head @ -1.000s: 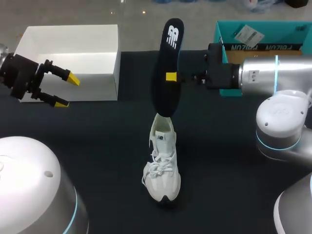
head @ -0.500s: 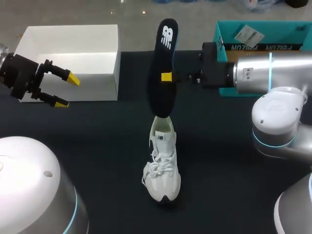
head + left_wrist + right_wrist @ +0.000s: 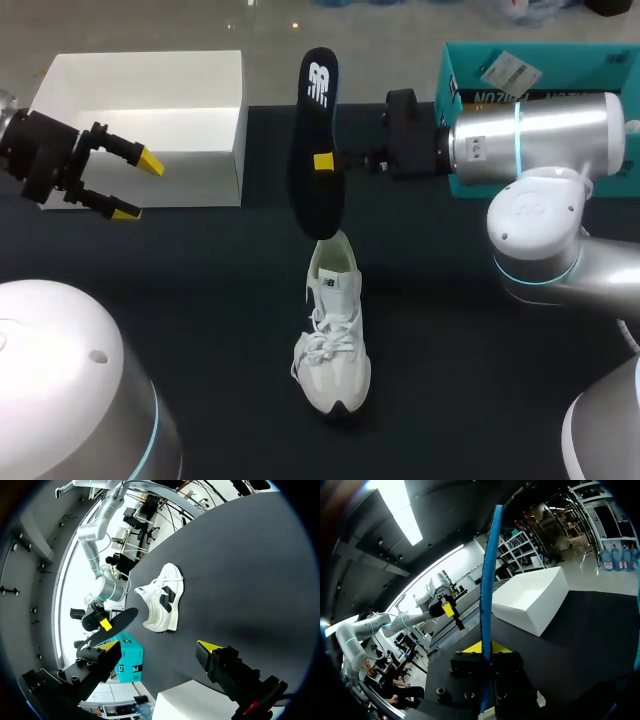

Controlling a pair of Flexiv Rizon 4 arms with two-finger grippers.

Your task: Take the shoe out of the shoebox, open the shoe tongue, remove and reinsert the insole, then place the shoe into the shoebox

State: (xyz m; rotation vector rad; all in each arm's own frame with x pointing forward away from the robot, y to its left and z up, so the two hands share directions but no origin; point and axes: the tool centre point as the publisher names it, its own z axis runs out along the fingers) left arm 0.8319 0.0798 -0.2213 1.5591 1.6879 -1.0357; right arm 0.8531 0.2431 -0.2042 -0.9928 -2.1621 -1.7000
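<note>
A white sneaker [image 3: 335,335] [image 3: 162,597] stands on the black table [image 3: 200,300], toe toward the near edge. My right gripper [image 3: 323,162] [image 3: 485,649] is shut on the dark insole [image 3: 313,130] [image 3: 489,575], gripping it near the middle. The insole hangs almost upright, its lower end just above the sneaker's heel. In the left wrist view the insole [image 3: 112,630] shows to the left of the sneaker. My left gripper [image 3: 135,187] [image 3: 160,650] is open and empty at the table's left, in front of the white shoebox [image 3: 150,120] [image 3: 532,600].
A teal cardboard box [image 3: 540,70] [image 3: 129,660] stands at the back right, behind my right arm. The white shoebox lies open at the back left with nothing seen inside. Bare tabletop surrounds the sneaker on both sides.
My right arm has carried the insole to the left, its top now leaning further left and its lower end over the sneaker's heel. The left arm and the sneaker have stayed put.
</note>
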